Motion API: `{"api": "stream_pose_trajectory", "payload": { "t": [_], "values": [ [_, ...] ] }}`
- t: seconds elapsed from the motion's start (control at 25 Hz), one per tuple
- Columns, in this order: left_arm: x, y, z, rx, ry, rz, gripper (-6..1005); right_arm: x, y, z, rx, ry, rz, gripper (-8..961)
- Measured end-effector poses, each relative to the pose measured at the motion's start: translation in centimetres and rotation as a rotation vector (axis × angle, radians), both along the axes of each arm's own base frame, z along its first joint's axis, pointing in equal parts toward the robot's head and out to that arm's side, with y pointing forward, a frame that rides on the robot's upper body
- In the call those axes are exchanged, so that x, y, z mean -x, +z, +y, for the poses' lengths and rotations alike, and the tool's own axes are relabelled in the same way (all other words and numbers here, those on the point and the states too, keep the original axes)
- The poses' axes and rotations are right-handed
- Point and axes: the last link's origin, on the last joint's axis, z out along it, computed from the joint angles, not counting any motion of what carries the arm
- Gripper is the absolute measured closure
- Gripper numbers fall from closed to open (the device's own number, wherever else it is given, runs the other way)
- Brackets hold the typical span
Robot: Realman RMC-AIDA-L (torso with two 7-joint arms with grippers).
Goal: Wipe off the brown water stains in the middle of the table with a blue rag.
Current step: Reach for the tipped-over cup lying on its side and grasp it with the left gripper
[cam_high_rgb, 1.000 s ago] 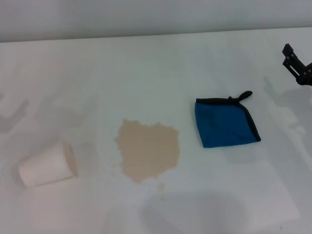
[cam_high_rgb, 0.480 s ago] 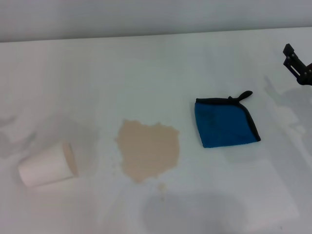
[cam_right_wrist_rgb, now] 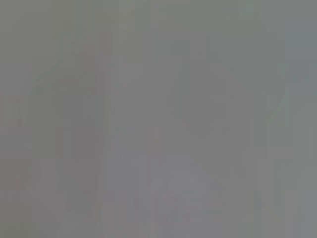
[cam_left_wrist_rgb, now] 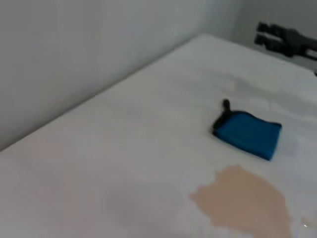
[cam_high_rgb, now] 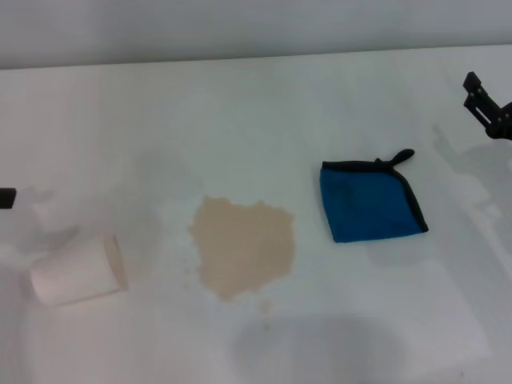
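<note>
While I watch the head view: blue rag point(cam_high_rgb: 371, 201) right of centre, untouched | brown water stains point(cam_high_rgb: 243, 246) mid-frame | right gripper point(cam_high_rgb: 488, 106) upper right, left gripper point(cam_high_rgb: 6, 198) at left edge, can't tell either's fingers

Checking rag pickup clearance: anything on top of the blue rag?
Nothing lies on the blue rag; its top is bare, black loop showing. It lies flat on the table, so whatever's beneath is covered.

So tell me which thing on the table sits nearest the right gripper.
The blue rag: it lies closest to the right gripper, while the brown water stains and paper cup lie further left.
</note>
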Motion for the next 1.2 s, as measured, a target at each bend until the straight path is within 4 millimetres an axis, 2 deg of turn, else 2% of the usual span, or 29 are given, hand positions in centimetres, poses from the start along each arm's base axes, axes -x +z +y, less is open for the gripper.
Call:
{"api": "stream_pose_trajectory", "payload": {
  "t": [0.08,0.32,0.44,0.6,0.64,0.96,1.04,1.2],
  "values": [
    [-0.4,0.0,0.3,0.013,-0.016,0.013,116,0.0,0.1,0.2,-0.002,-0.002,-0.001,112],
    [-3.7,-1.0,2.6,0.159,-0.139,0.189,116,0.0,0.9,0.5,-0.056,-0.013,0.021,112],
    [-4.4,-1.8,2.7,0.245,-0.142,0.259,116,-0.1,1.0,0.6,-0.065,-0.020,0.026,112],
    [-4.7,-2.7,2.7,0.301,-0.140,0.316,116,-0.2,1.0,0.7,-0.073,-0.035,0.035,113],
    [-4.8,-3.5,2.7,0.323,-0.153,0.341,116,-0.2,1.0,0.8,-0.074,-0.042,0.037,113],
    [-4.3,-4.9,2.5,0.352,-0.154,0.391,117,-0.5,0.7,0.7,-0.059,-0.060,0.034,113],
    [-4.0,-6.3,2.3,0.368,-0.157,0.435,117,-0.6,0.7,0.6,-0.056,-0.066,0.034,113],
    [-3.8,-7.5,2.4,0.378,-0.164,0.483,117,-0.7,0.6,0.5,-0.052,-0.071,0.034,112]
  ]
}}
